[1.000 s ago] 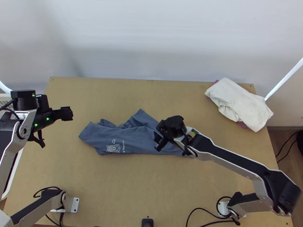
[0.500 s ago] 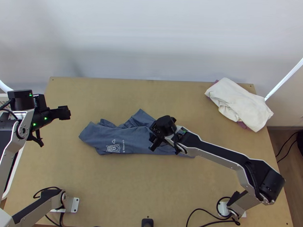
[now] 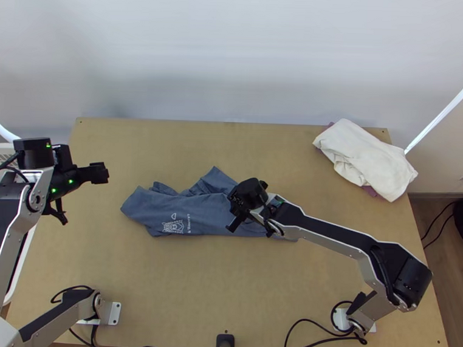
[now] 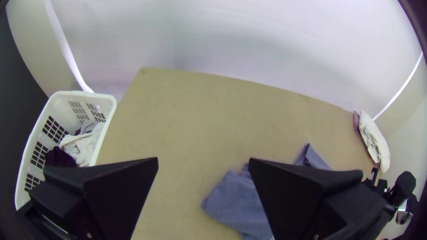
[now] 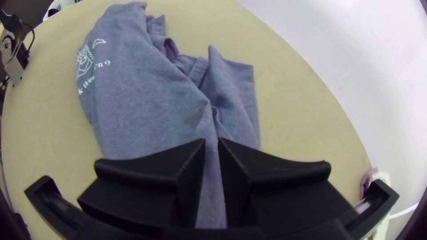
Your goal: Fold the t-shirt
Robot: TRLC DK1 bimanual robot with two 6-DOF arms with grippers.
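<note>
The right gripper (image 5: 211,141), its fingers a narrow gap apart and seemingly holding nothing, is at the t-shirt (image 3: 194,210), whose long axis runs sideways across the table (image 3: 185,281). Most cloth lies toward the open, empty left gripper (image 4: 203,160), which is farther off.

Your left arm (image 3: 3,238) bends at lower left corner, forearm climbing left edge of frame. Wrist (image 3: 34,153) sits at left edge, claw (image 3: 79,194) pointing inward, its two fingers (image 4: 129,178) spread wide in left wrist view. Your right arm (image 3: 333,235) folds sharply at lower right, forearm slanting up and left to centre. There your right claw (image 3: 234,226) angles down, fingers (image 5: 191,155) close together, narrow gap between them.
</note>
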